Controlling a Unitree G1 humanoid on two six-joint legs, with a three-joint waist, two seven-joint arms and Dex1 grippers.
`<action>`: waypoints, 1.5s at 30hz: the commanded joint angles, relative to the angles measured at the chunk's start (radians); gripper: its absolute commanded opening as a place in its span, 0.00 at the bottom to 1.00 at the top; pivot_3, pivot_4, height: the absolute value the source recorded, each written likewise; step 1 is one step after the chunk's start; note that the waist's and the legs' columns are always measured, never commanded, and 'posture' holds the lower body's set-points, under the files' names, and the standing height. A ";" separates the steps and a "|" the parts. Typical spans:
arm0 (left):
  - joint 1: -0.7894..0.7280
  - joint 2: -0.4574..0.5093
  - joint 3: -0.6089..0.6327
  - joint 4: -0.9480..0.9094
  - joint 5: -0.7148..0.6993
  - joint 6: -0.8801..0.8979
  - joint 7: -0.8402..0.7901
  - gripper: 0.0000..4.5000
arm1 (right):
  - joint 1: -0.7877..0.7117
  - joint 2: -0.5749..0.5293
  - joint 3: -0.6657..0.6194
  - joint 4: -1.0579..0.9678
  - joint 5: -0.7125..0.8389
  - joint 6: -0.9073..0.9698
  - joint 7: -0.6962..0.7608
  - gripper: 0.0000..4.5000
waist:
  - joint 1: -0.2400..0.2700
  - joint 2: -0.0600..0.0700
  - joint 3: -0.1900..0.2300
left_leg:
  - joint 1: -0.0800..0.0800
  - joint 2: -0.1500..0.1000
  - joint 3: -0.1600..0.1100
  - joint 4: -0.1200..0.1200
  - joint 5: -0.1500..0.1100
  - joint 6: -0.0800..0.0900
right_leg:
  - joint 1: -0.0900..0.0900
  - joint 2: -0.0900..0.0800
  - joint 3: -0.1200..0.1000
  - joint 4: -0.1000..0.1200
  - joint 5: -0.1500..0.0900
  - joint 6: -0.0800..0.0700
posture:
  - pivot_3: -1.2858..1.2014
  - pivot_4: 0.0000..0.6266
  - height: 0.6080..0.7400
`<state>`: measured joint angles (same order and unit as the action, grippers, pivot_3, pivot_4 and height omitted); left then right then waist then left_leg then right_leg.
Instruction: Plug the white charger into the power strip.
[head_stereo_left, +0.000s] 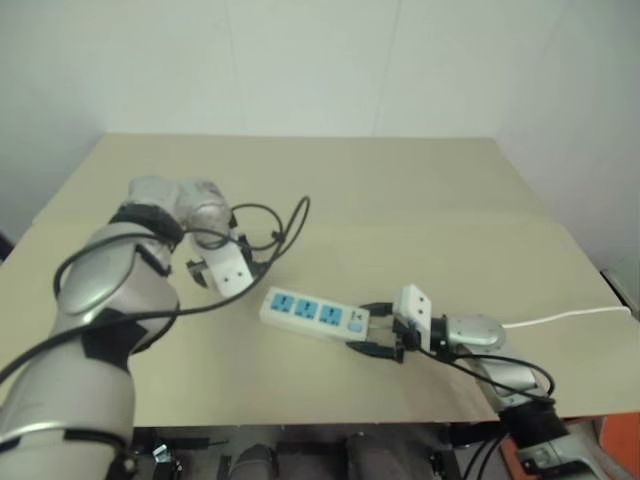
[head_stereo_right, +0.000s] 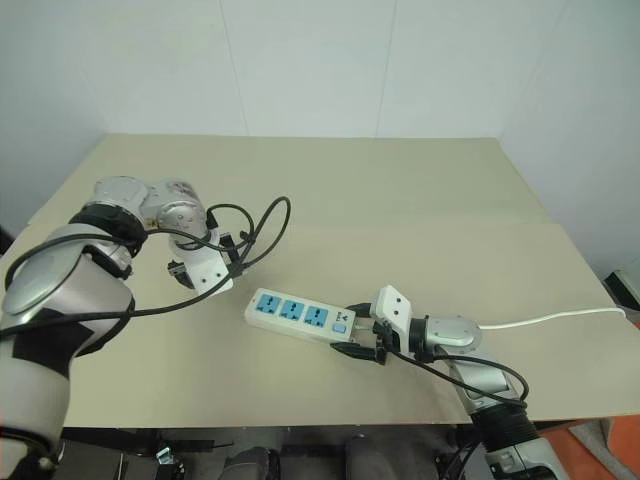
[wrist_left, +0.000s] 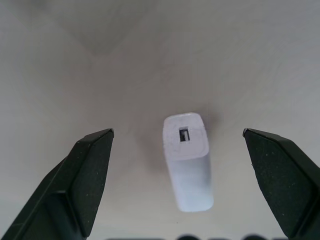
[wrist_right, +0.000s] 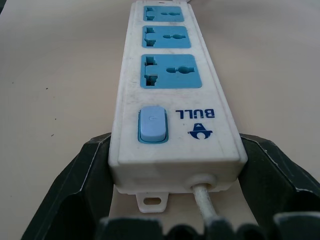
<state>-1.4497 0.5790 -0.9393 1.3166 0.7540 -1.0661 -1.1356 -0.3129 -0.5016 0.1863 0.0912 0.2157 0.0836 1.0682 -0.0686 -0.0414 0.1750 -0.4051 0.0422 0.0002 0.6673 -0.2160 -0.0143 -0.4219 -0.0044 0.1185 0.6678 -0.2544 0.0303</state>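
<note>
My right gripper (wrist_right: 172, 225) clamps switch end of power strip (head_stereo_left: 314, 314) on table (head_stereo_left: 420, 200). Left gripper (wrist_left: 177, 145) wide open above white charger (wrist_left: 187, 165), apparently lying loose on table. Grasp, insertion both remain.

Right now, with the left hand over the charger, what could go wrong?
1. The white charger lies roughly centred between the open left hand's fingers, but if the hand drifts while lowering, one finger may push it aside before both grip it.
2. The right hand holds the power strip by its cord end only; the far end could swing.
</note>
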 joint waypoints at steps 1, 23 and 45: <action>0.003 0.000 0.021 0.003 0.020 0.008 0.011 1.00 | 0.000 -0.018 0.004 0.008 -0.028 0.021 -0.015 0.75 | 0.000 0.000 0.000 | 0.000 0.000 0.000 0.000 0.000 0.000 | 0.000 0.000 0.000 0.000 0.000 0.000 | 0.52 0.24 1.00; 0.015 -0.029 0.042 0.019 0.106 0.065 0.072 0.49 | 0.005 -0.036 0.007 0.010 -0.046 0.021 -0.021 0.75 | 0.004 0.000 0.000 | 0.000 -0.001 0.000 0.001 0.000 0.000 | 0.001 -0.001 0.000 0.001 0.000 0.000 | 0.52 0.24 1.00; 0.053 0.041 0.622 -0.190 -0.836 0.407 -0.479 0.22 | -0.067 -0.013 0.010 0.084 -0.031 -0.009 0.005 0.75 | -0.002 0.000 0.000 | 0.001 -0.001 0.000 0.002 0.000 0.000 | 0.000 -0.001 0.000 0.005 0.000 0.000 | 0.52 0.24 1.00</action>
<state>-1.4008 0.5931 -0.3652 1.2100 0.1029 -0.7855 -1.5848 -0.3690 -0.5139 0.2013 0.1435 0.2017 0.0768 1.0793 -0.0710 -0.0418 0.1746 -0.4046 0.0411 0.0000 0.6696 -0.2159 -0.0142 -0.4224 -0.0057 0.1184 0.6733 -0.2541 0.0307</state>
